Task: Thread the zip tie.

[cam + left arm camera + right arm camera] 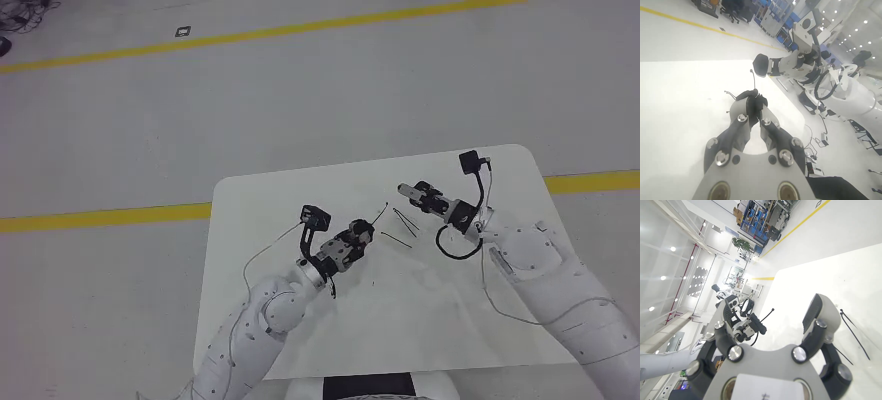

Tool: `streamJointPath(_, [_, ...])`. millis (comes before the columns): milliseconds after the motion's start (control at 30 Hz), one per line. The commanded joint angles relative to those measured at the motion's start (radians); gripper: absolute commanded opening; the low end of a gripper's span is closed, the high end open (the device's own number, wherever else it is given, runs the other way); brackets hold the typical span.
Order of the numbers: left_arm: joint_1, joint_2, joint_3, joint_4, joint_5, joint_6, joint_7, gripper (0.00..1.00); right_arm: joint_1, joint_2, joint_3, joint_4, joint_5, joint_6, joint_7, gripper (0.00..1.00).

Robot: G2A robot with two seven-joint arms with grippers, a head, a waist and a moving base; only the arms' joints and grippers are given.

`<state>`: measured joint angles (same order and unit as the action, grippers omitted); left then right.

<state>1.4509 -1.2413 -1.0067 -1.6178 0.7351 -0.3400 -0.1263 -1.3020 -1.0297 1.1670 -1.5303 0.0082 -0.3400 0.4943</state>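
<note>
On the white table (430, 310) the two arms meet near its middle: the right gripper (770, 302) is spread wide with nothing between its fingers, and the left gripper (755, 97) is clenched on a black tie (754, 79). Several spare ties (400, 216) lie flat on the table between and beside the two grippers. The held tie sticks out of the left fingers towards the right gripper, near it but apart, and ends in its small square head (751, 71); the other end is hidden by the fingers. The step in hand looks like the right gripper taking hold of the free end so the strap can be bent round and fed through the head. To do it well, the right fingers should probably close on the strap just below the head, leaving the slot uncovered, while the left grip is firm enough that the thin strap does not twist or slide. The approach should come from above the spare ties so they are not swept along. A white label (761, 387) sits on the right gripper's base, its print cut off and unreadable; no other writing can be made out
</note>
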Motion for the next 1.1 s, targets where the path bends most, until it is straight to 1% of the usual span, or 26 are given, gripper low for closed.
streamJointPath(0, [0.0,0.0,0.0,0.0,0.0,0.0,0.0,0.0,0.0,0.0,0.0,0.0,0.0,0.0,0.0,1.0])
streamJointPath(33, [0.001,0.0,0.001,0.0,-0.007,0.0,0.001,0.0,0.0,0.0,0.0,0.0,0.0,0.0,0.0,1.0])
streamJointPath(67, [0.004,-0.001,0.006,0.002,-0.068,0.0,-0.017,0.0,0.0,0.0,0.0,0.0,0.0,0.0,0.0,1.0])
streamJointPath(133, [-0.005,0.003,-0.005,0.004,-0.131,0.0,-0.048,0.0,0.0,0.0,0.0,0.0,0.0,0.0,0.0,1.0])
streamJointPath(233, [-0.004,0.014,-0.017,-0.007,-0.243,0.0,-0.114,0.0,-0.003,0.001,0.004,-0.005,-0.01,0.0,0.009,1.0])
streamJointPath(267, [-0.005,0.019,-0.016,-0.013,-0.284,0.0,-0.15,0.0,-0.004,0.002,0.01,-0.007,-0.015,0.0,0.017,1.0])
streamJointPath(333, [-0.006,0.032,-0.03,-0.021,-0.349,0.0,-0.205,0.0,-0.004,0.005,0.023,-0.017,0.003,0.0,0.062,1.0])
streamJointPath(433, [-0.006,0.052,-0.048,-0.033,-0.479,0.0,-0.296,0.0,-0.002,0.01,0.049,-0.022,0.058,0.0,0.15,1.0])
streamJointPath(500, [-0.006,0.062,-0.065,-0.039,-0.554,0.0,-0.338,0.0,0.002,0.011,0.063,-0.02,0.097,0.0,0.214,1.0])
streamJointPath(533, [-0.003,0.069,-0.073,-0.047,-0.609,0.0,-0.378,0.0,0.007,0.012,0.07,-0.021,0.128,0.0,0.272,1.0])
streamJointPath(667, [0.009,0.086,-0.109,-0.061,-0.721,0.0,-0.469,0.0,0.019,0.009,0.105,0.014,0.236,0.0,0.452,1.0])
streamJointPath(733, [0.013,0.091,-0.12,-0.072,-0.773,0.0,-0.512,0.0,0.026,0.003,0.117,0.034,0.288,0.0,0.524,1.0])
streamJointPath(767, [0.017,0.092,-0.13,-0.07,-0.801,0.0,-0.535,0.0,0.031,-0.004,0.125,0.049,0.33,0.0,0.573,1.0])
streamJointPath(833, [0.02,0.093,-0.14,-0.064,-0.85,0.0,-0.574,0.0,0.041,-0.016,0.137,0.075,0.382,0.0,0.639,1.0])
streamJointPath(867, [0.02,0.091,-0.146,-0.062,-0.885,0.0,-0.601,0.0,0.047,-0.027,0.139,0.089,0.435,0.0,0.695,1.0])
streamJointPath(900, [0.02,0.089,-0.149,-0.061,-0.919,0.0,-0.63,0.0,0.056,-0.034,0.146,0.097,0.453,0.0,0.746,1.0])
streamJointPath(933, [0.02,0.087,-0.153,-0.056,-0.95,0.0,-0.664,0.0,0.062,-0.041,0.153,0.11,0.447,0.0,0.784,1.0])
streamJointPath(967, [0.017,0.086,-0.161,-0.049,-0.957,0.0,-0.692,0.0,0.062,-0.041,0.153,0.11,0.447,0.0,0.784,1.0])
streamJointPath(1067, [0.017,0.086,-0.161,-0.049,-0.957,0.0,-0.692,0.0,0.062,-0.041,0.153,0.11,0.447,0.0,0.784,1.0])
